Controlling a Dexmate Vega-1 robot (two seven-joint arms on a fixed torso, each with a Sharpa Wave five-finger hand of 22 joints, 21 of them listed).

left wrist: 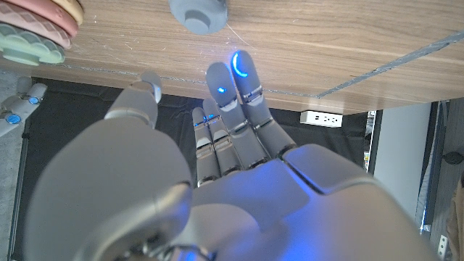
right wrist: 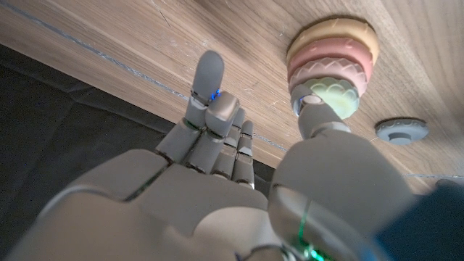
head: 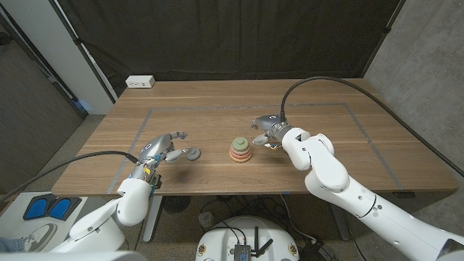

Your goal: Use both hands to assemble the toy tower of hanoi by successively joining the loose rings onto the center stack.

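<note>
Overhead, the wooden table shows a warm brown grain with a thin taped rectangle marked across its top, and dark curtains hang close behind its far edge. A white power strip sits at the far left corner of the table, and grey wall panels stand at either side of the room.

Near the middle of the table stands the center stack, its rings piled yellow at the base, then pink, then green on top. The right hand hovers just beside the stack on its right; in the right wrist view its fingers are partly curled with nothing in them, one reaching straight out, and the thumb tip sits right at the green ring, though whether it touches is hard to tell.

Left of the stack lies the loose grey ring, a flat disc with a raised hub, resting on the wood. The left hand is just beside it, fingers held apart and extended toward the ring, holding nothing. A black cable runs along each arm.
</note>
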